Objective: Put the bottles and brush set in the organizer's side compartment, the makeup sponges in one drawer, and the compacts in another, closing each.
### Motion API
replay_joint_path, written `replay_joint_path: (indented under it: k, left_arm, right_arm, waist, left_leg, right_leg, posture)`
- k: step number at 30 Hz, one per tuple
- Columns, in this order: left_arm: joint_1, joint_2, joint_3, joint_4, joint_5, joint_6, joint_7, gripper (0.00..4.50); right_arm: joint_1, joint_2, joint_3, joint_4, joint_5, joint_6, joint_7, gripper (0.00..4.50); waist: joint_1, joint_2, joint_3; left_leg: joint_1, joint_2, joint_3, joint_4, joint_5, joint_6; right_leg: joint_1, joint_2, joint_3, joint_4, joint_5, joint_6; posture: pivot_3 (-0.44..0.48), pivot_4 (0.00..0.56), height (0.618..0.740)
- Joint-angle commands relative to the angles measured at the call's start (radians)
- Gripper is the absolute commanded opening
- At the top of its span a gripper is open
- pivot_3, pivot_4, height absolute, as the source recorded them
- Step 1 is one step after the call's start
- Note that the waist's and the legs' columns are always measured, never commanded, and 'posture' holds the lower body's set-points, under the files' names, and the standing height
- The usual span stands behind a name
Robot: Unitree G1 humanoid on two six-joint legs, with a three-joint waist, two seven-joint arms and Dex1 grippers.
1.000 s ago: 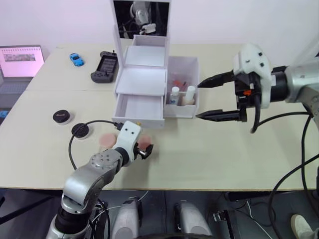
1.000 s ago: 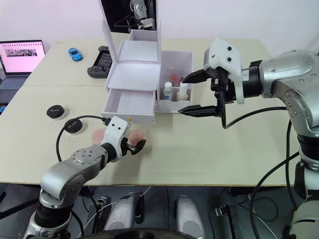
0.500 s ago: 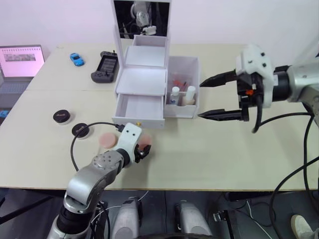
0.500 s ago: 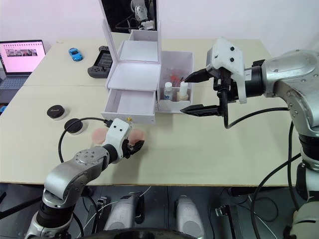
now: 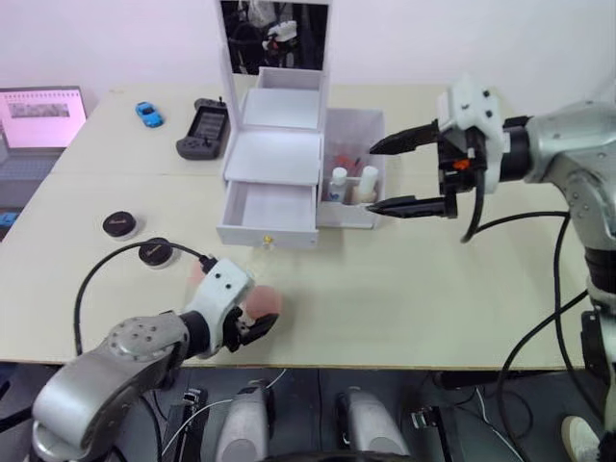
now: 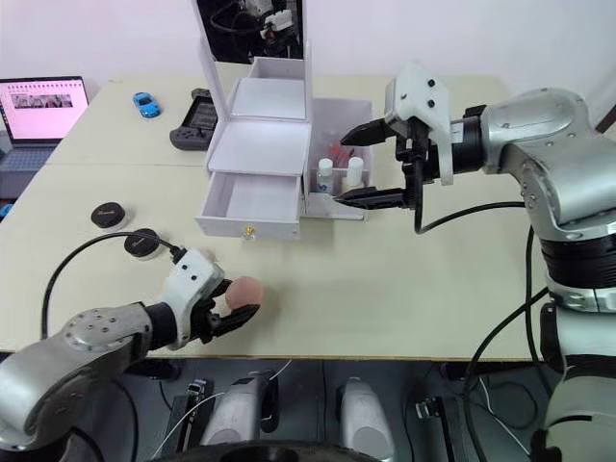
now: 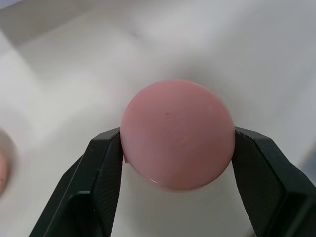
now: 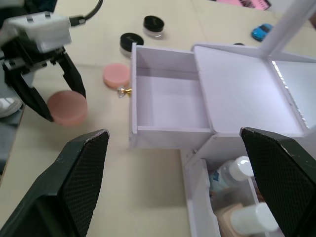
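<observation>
Left eye view: the left gripper is gripping a pink makeup sponge between its two fingers, just above the near edge of the table. The second sponge is lying just behind that gripper, toward the organizer. Two black-lidded compacts are sitting farther off on the left gripper's outer side. The organizer's lower drawer is standing pulled out, well ahead of the held sponge. The right gripper is hovering with fingers spread wide, holding nothing, its tips just beside the side compartment. Both bottles are standing upright in that bin, close to the right fingertips. Pinkish brush handles are showing behind the bottles.

Right eye view: same layout. A laptop, a blue toy car and a black handheld device are lying far back on the left side.

Left wrist view: the two black fingers are pressing on opposite edges of the round pink sponge, flat face toward the camera. An edge of the other sponge is showing beside one finger.

Right wrist view: the wide-open right fingers are framing the open drawer and the bottles' white caps below. Beyond the drawer, the left gripper is holding the sponge, the other sponge lying by the gold knob.
</observation>
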Motion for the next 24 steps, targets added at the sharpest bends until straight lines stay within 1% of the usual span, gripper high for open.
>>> replay_joint_path:
  k: [1, 2, 3, 4, 5, 7, 9, 12, 14, 16, 19, 21, 22, 24]
  left_arm:
    - [-0.004, 0.054, 0.206, -0.054, -0.159, -0.113, -0.143, 2.68]
    - [-0.015, 0.078, 0.282, -0.047, -0.241, -0.124, -0.178, 2.68]
    - [-0.022, 0.100, 0.335, -0.038, -0.305, -0.134, -0.197, 2.68]
    - [-0.038, 0.139, 0.397, -0.015, -0.378, -0.148, -0.220, 2.68]
    - [-0.054, 0.172, 0.442, 0.014, -0.442, -0.155, -0.225, 2.68]
    - [-0.110, 0.271, 0.520, 0.106, -0.564, -0.149, -0.224, 2.68]
    - [-0.141, 0.375, 0.510, 0.174, -0.507, -0.161, -0.239, 2.68]
    - [-0.212, 0.494, 0.412, 0.304, -0.409, -0.199, -0.242, 2.68]
    - [-0.312, 0.526, 0.311, 0.397, -0.353, -0.238, -0.230, 2.68]
    - [-0.422, 0.516, 0.211, 0.474, -0.310, -0.249, -0.198, 2.68]
    - [-0.545, 0.481, 0.051, 0.571, -0.198, -0.265, -0.153, 2.68]
    - [-0.596, 0.455, -0.022, 0.611, -0.147, -0.281, -0.155, 2.68]
    - [-0.632, 0.424, -0.052, 0.646, -0.125, -0.275, -0.135, 2.68]
    - [-0.678, 0.386, -0.119, 0.695, -0.070, -0.301, -0.149, 2.68]
  right_arm:
    - [-0.049, 0.004, -0.011, 0.013, 0.008, -0.019, 0.051, 4.50]
    - [-0.060, 0.007, -0.009, 0.027, 0.010, -0.013, 0.065, 4.50]
    - [-0.070, 0.009, -0.007, 0.040, 0.009, -0.010, 0.075, 4.50]
    - [-0.077, 0.005, -0.008, 0.047, 0.016, 0.001, 0.095, 4.50]
    - [-0.080, -0.002, -0.010, 0.048, 0.026, 0.016, 0.111, 4.50]
    - [-0.086, -0.016, -0.023, 0.049, 0.046, 0.051, 0.132, 4.50]
    - [-0.086, -0.028, -0.032, 0.047, 0.055, 0.071, 0.144, 4.50]
    - [-0.079, -0.033, -0.038, 0.035, 0.053, 0.083, 0.136, 4.50]
    - [-0.067, -0.029, -0.049, 0.014, 0.054, 0.088, 0.113, 4.50]
    - [-0.059, -0.017, -0.067, -0.003, 0.057, 0.097, 0.073, 4.50]
    - [-0.050, -0.019, -0.090, -0.039, 0.069, 0.124, 0.034, 4.50]
    - [-0.039, -0.030, -0.103, -0.059, 0.079, 0.142, 0.021, 4.50]
    - [-0.032, -0.037, -0.110, -0.069, 0.082, 0.149, 0.013, 4.50]
    - [-0.031, -0.045, -0.120, -0.076, 0.077, 0.159, -0.011, 4.50]
  waist:
    - [0.000, 0.000, 0.000]
    - [-0.001, 0.000, 0.000]
    - [-0.001, 0.000, 0.000]
    - [-0.001, 0.001, 0.000]
    - [-0.001, 0.000, 0.000]
    - [-0.001, 0.000, 0.000]
    - [-0.002, 0.000, 0.001]
    - [-0.002, 0.001, 0.001]
    - [0.000, 0.001, 0.001]
    - [0.001, 0.001, 0.001]
    - [0.000, 0.001, 0.001]
    - [0.000, 0.001, 0.001]
    - [0.000, 0.001, 0.001]
    - [0.000, 0.000, 0.001]
  left_leg:
    - [0.000, 0.000, 0.000, 0.000, 0.000, 0.000]
    - [0.000, 0.000, 0.000, 0.000, 0.000, 0.000]
    - [0.000, 0.000, 0.000, 0.000, 0.000, 0.000]
    - [0.000, 0.000, 0.000, 0.000, 0.000, 0.000]
    - [0.000, 0.000, 0.000, 0.000, 0.000, 0.000]
    - [0.000, 0.000, 0.000, 0.000, 0.000, 0.000]
    - [0.000, 0.000, 0.000, 0.000, 0.000, 0.000]
    - [0.000, -0.001, 0.001, -0.001, 0.000, 0.000]
    - [0.001, -0.001, 0.001, -0.001, 0.000, 0.000]
    - [0.000, 0.000, 0.001, -0.001, 0.000, 0.000]
    - [0.000, 0.000, 0.002, -0.001, 0.000, 0.000]
    - [-0.001, 0.000, 0.002, -0.002, 0.000, 0.000]
    - [-0.001, 0.000, 0.002, -0.002, 0.000, 0.000]
    - [-0.001, 0.001, 0.001, -0.002, 0.000, 0.000]
  right_leg:
    - [0.000, -0.001, 0.000, 0.000, 0.000, 0.000]
    - [0.000, -0.001, 0.000, 0.000, 0.000, 0.000]
    - [0.000, -0.001, -0.001, 0.000, 0.000, 0.000]
    - [0.000, -0.002, -0.001, 0.000, 0.000, 0.000]
    - [0.000, -0.002, -0.001, 0.000, 0.000, 0.000]
    - [0.000, -0.002, -0.002, 0.000, 0.000, 0.000]
    - [0.000, -0.002, -0.002, 0.000, 0.000, 0.000]
    - [0.000, -0.001, -0.001, 0.000, 0.000, 0.000]
    - [-0.001, 0.000, -0.001, 0.000, 0.000, 0.000]
    - [-0.001, 0.000, -0.001, 0.000, 0.000, 0.000]
    - [-0.002, 0.001, -0.001, 0.000, 0.002, 0.003]
    - [-0.002, 0.002, 0.000, 0.000, 0.002, 0.004]
    - [-0.003, 0.002, 0.000, 0.000, 0.002, 0.004]
    - [-0.003, 0.003, 0.000, 0.002, 0.002, 0.005]
  posture:
    - [0.000, 0.150, 0.739]
    - [0.000, 0.150, 0.739]
    - [0.000, 0.150, 0.739]
    - [0.000, 0.150, 0.739]
    - [0.000, 0.150, 0.739]
    - [0.000, 0.150, 0.739]
    - [0.000, 0.150, 0.739]
    - [0.000, 0.150, 0.739]
    - [0.000, 0.150, 0.739]
    - [0.000, 0.150, 0.739]
    - [0.000, 0.150, 0.739]
    - [0.000, 0.150, 0.739]
    - [0.000, 0.150, 0.739]
    - [0.000, 0.150, 0.739]
